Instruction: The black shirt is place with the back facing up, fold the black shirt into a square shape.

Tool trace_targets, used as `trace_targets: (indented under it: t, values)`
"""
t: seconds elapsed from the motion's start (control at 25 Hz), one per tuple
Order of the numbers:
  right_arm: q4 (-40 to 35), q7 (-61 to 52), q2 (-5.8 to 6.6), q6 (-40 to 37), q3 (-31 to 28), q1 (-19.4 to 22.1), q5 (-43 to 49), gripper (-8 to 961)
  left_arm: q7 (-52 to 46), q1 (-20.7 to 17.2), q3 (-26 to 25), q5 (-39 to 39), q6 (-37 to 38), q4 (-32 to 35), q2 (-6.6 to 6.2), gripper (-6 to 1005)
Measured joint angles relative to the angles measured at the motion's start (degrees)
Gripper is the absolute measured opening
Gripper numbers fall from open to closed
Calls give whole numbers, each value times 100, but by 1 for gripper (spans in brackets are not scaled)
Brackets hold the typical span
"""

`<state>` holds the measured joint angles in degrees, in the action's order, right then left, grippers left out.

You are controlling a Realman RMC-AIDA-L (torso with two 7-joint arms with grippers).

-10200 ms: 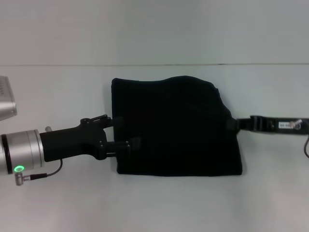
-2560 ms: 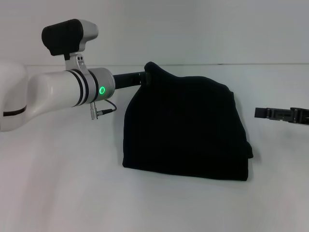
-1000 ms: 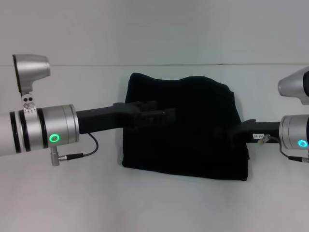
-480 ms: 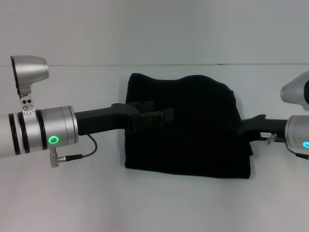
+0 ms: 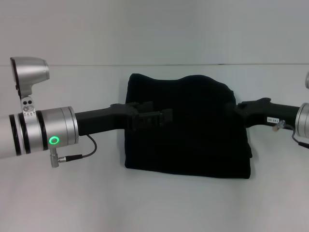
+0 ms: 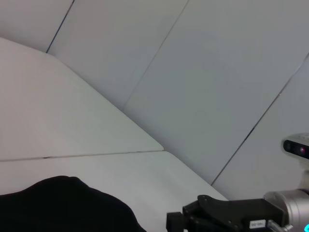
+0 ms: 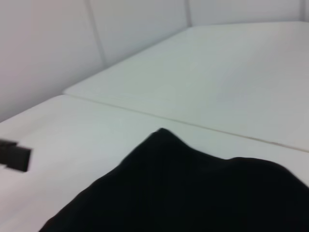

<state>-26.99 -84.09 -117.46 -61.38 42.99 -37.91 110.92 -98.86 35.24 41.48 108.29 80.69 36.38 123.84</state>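
Your black shirt [image 5: 186, 128] lay folded into a rough rectangle at the middle of the white table [image 5: 72, 198], far edge humped and uneven, near edge fairly straight, a small lump of cloth sticking out at its right side; it also showed as a dark mound low in the left wrist view [image 6: 63, 205] and filled the lower part of the right wrist view [image 7: 193, 193]; your left gripper [image 5: 161, 117] reached in from the left and sat over the shirt's left half, upper part; black on black, so I couldn't tell whether its fingers were spread or pinching cloth, nor whether it touched the fabric; your right gripper [image 5: 239, 107] came in from the right and met the shirt's right edge near the top corner; its tips were lost against the cloth, so same there, couldn't tell; it showed again in the left wrist view [image 6: 193, 220] beside the mound; pale wall panels [image 6: 203, 72] stood behind the table.
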Motion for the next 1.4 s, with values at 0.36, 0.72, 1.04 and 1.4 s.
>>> trace_targets:
  t: [0.36, 0.72, 1.04, 1.4]
  values:
    - [250, -344, -83, 1368, 261, -443, 69, 25, 68, 45, 1, -43, -28, -57, 0, 874]
    - [579, -614, -178, 2067, 1061, -678, 70, 33, 69, 31, -15, -46, -36, -88, 0, 874]
    - [398, -719, -190, 2116, 1213, -577, 42, 41, 65, 39, -66, -18, -37, -88, -20, 873]
    - [-248, -175, -158, 1341, 1067, -95, -906, 50, 69, 85, -82, -40, 138, 77, -67, 874]
